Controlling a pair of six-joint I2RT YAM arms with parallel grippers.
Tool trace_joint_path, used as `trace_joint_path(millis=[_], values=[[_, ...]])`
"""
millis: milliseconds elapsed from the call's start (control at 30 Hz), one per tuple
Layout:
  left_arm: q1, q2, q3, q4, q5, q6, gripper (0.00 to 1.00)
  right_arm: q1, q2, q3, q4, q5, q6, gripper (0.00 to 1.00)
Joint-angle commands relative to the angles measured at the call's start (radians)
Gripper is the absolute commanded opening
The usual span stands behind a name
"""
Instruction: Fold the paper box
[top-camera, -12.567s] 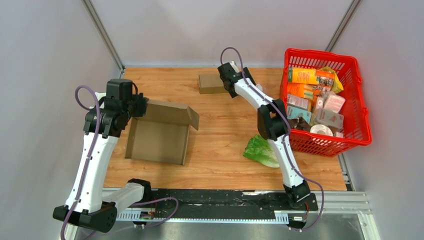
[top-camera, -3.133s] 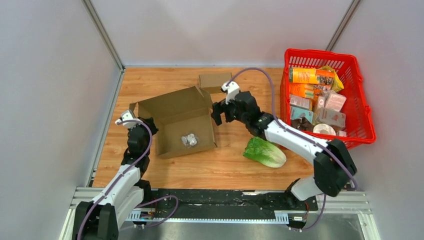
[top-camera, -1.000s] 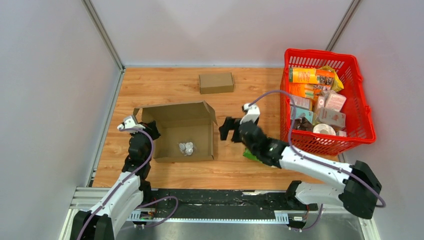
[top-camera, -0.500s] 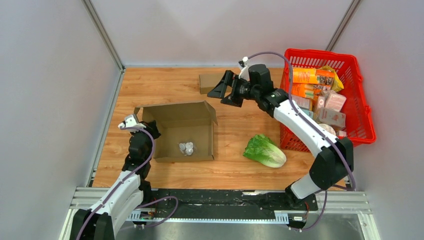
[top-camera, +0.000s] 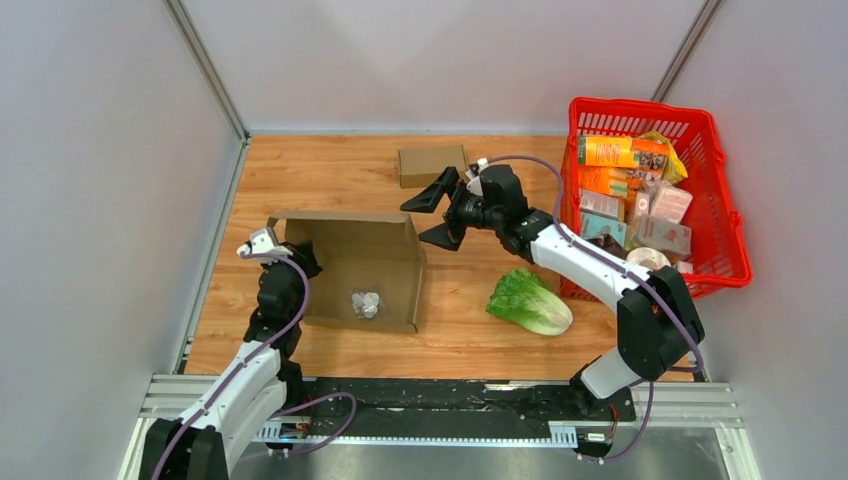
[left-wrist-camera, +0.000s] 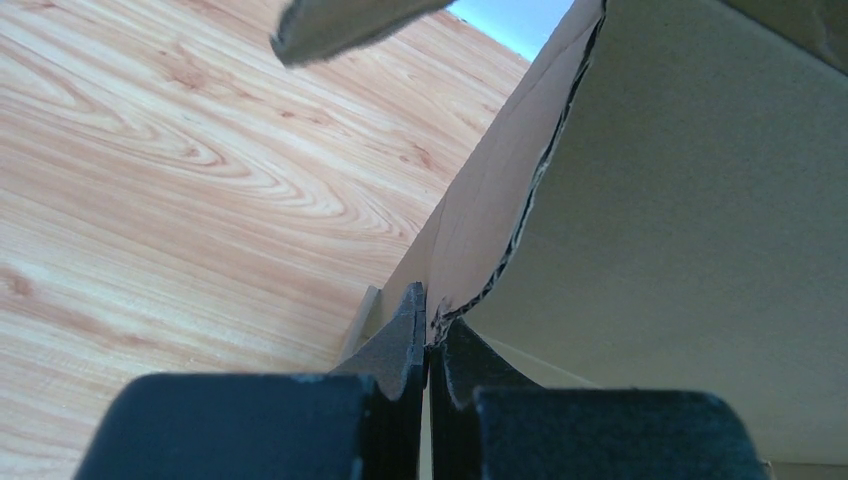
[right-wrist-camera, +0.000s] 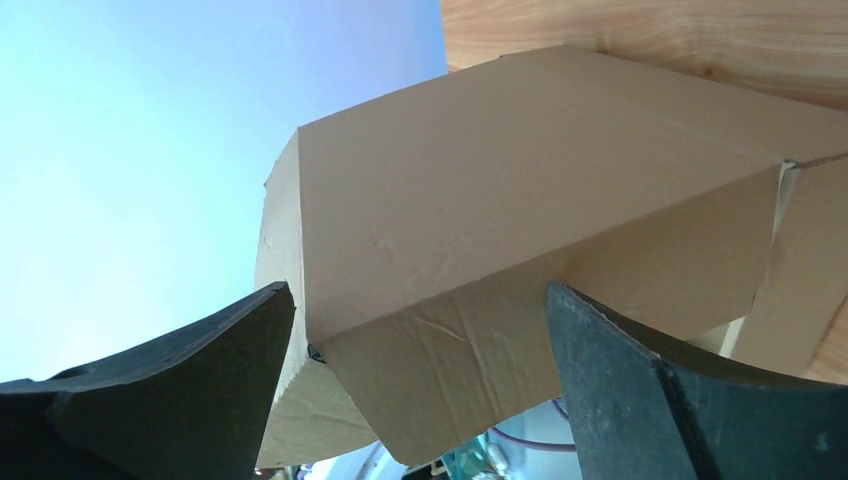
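- Paper box (top-camera: 360, 270): top view alone shows small silvery bits (top-camera: 365, 303) inside.
- Left wrist view: my left pincer (left-wrist-camera: 428, 345) clamps the box's wall.
- My right pincer (right-wrist-camera: 417, 300) gapes beside the box's corner.

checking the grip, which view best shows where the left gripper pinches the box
The left wrist view: up close, the left gripper is shut on the box wall's edge. The top external view shows it at the box's left wall, too small to judge. The right wrist view shows the box and table top.
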Motion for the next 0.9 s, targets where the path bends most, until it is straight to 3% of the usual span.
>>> trace_joint_path(millis=[0, 267, 533, 667, 800, 867], values=[[-0.005, 0.007, 0.007, -0.104, 0.032, -0.02, 0.0, 0.021, -0.041, -0.081, 0.18, 0.074, 0.228, 1.0], [-0.005, 0.019, 0.009, -0.075, 0.114, -0.048, 0.0, 0.058, -0.025, -0.171, 0.351, 0.148, 0.348, 1.0], [-0.005, 0.01, -0.009, -0.057, 0.161, -0.083, 0.02, 0.062, -0.02, -0.242, 0.346, 0.15, 0.196, 0.96], [-0.005, -0.031, -0.011, -0.106, 0.178, -0.101, 0.15, 0.061, -0.012, -0.316, 0.42, 0.145, 0.196, 0.93], [-0.005, -0.118, 0.004, -0.26, 0.192, -0.146, 0.37, 0.061, 0.021, -0.332, 0.486, 0.13, 0.201, 0.88], [-0.005, -0.183, 0.021, -0.339, 0.219, -0.158, 0.41, 0.061, 0.034, -0.326, 0.498, 0.125, 0.196, 0.87]])
